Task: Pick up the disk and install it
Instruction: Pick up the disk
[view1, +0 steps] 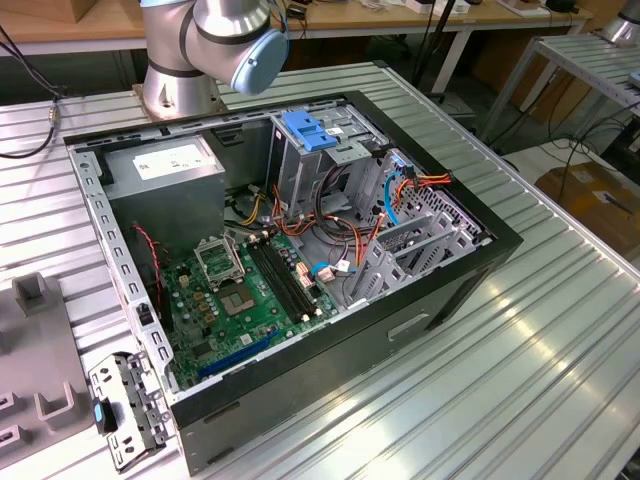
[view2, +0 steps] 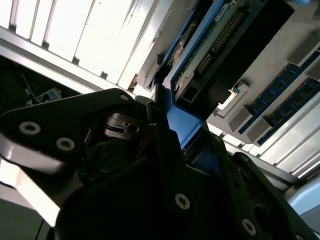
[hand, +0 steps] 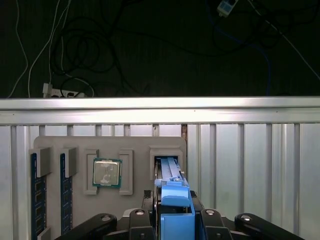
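Exterior view: slatted metal surface (view1: 500, 380) carries an open computer case (view1: 300, 385). A grey tray (view1: 35, 340) lies at the surface's edge on the exterior view's left. The arm (view1: 215, 30) rises beyond the case.

Second wrist view: gripper (view2: 175, 120) is down over the disk (view2: 212, 42). Jaws are drawn in narrow against the blue rail (view2: 184, 125) and look clamped on it. Green circuit board faces out on the disk's underside. Judgement: rigid metal body, fairly heavy for its size, shock-sensitive. The board and connector are not to be squeezed; the plastic rails on the long sides are the safe hold, though smooth plastic may slip.

First wrist view: the disk (hand: 169, 170) stands on edge in a slot of the tray (hand: 135, 145), next to the processor chip (hand: 107, 173), at the end away from the memory sticks (hand: 34, 200). Thin silver-grey edge, blue rail end uppermost between the jaws of the gripper (hand: 174, 202). The tray lies against the surface's (hand: 250, 165) rail edge.
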